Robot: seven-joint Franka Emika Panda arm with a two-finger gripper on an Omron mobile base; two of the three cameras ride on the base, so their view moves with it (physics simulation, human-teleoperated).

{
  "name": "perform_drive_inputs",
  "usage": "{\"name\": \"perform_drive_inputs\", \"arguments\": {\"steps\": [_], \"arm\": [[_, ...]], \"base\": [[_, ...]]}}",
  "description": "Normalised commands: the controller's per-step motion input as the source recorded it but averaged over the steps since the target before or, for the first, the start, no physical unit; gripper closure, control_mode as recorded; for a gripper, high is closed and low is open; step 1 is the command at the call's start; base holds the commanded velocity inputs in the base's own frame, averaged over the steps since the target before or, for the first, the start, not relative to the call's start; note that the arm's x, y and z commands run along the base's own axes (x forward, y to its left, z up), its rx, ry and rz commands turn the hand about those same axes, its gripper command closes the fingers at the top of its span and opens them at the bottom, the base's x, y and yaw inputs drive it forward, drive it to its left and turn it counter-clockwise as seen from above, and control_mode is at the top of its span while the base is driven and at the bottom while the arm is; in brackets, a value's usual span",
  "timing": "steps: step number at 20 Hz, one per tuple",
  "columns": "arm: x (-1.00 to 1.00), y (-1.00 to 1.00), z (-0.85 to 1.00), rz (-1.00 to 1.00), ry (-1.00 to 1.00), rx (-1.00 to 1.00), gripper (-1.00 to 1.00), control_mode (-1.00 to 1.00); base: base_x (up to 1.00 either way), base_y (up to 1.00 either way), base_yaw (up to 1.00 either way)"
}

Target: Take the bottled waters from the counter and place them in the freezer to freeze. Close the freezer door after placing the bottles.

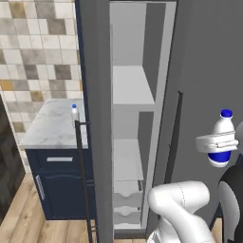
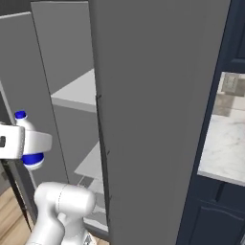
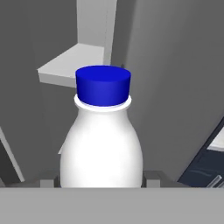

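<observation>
A simulated kitchen with mottled wall tiles and a wood floor frames a tall dark grey freezer [image 1: 135, 118] standing open, its pale shelves bare. The gripper [image 1: 216, 144] has its jaws clamped around the belly of a blue-labelled water bottle [image 1: 222, 137], held upright with the blue cap on top, in front of the freezer door [image 1: 209, 71]. The white arm bends up from below at its elbow, wrist level. The second bottle [image 1: 74, 112] stands on the marble counter [image 1: 52, 126], beside the freezer.

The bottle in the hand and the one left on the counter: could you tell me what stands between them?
In the left base view, the open freezer and its door stand between the held bottle and the counter bottle.
</observation>
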Motion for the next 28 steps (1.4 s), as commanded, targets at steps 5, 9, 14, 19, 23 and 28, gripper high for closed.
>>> {"name": "perform_drive_inputs", "arguments": {"steps": [5, 9, 14, 19, 23, 28], "arm": [[0.0, 0.0, 0.0, 0.0, 0.0, 0.0, 1.0, 1.0], [0.0, 0.0, 0.0, 0.0, 0.0, 0.0, 1.0, 1.0], [0.0, 0.0, 0.0, 0.0, 0.0, 0.0, 1.0, 1.0], [0.0, 0.0, 0.0, 0.0, 0.0, 0.0, 1.0, 1.0], [0.0, 0.0, 0.0, 0.0, 0.0, 0.0, 1.0, 1.0], [0.0, 0.0, 0.0, 0.0, 0.0, 0.0, 1.0, 1.0]], "base": [[0.59, 0.0, 0.0], [0.44, 0.0, 0.0], [0.17, 0.04, 0.0], [0.14, 0.26, 0.0], [0.15, 0.23, 0.05], [0.14, 0.34, 0.04]]}}
